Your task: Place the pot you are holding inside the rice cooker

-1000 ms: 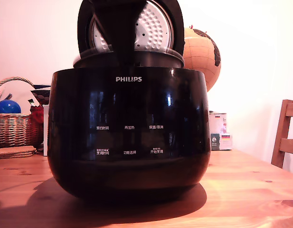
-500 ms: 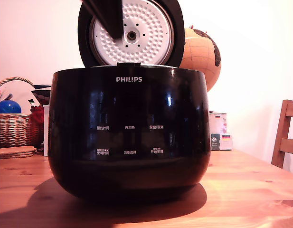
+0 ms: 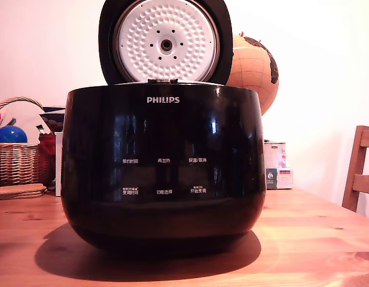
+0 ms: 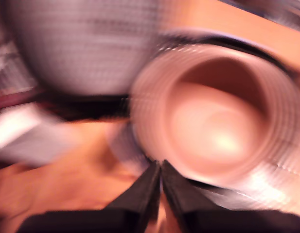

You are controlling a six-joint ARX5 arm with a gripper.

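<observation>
The tabletop [image 3: 316,239] is bare wood and carries the rice cooker [image 3: 163,173] at centre of the exterior view. Its lid [image 3: 166,42] stands open at 12 o'clock of the body, dimpled plate facing the camera.

From this side the body hides the well, so the pot cannot be confirmed there. The wrist view, heavily blurred, shows the pot [image 4: 218,126] mouth-up beside the lid plate, apparently seated inside a dark surround. Nothing is visible inside the pot.

The claw [image 4: 160,167] has its fingers pressed together, tips just beside the pot's rim. Blur prevents telling whether they touch it.

Judgement: placement appears at or near completion. To finish well, confirm that the rim sits level all round the well. Then lift straight up, clear of the lid.

The wicker basket [image 3: 17,161], at 9 o'clock of the cooker, holds a blue ball [image 3: 9,134] and other items too small to identify.
</observation>
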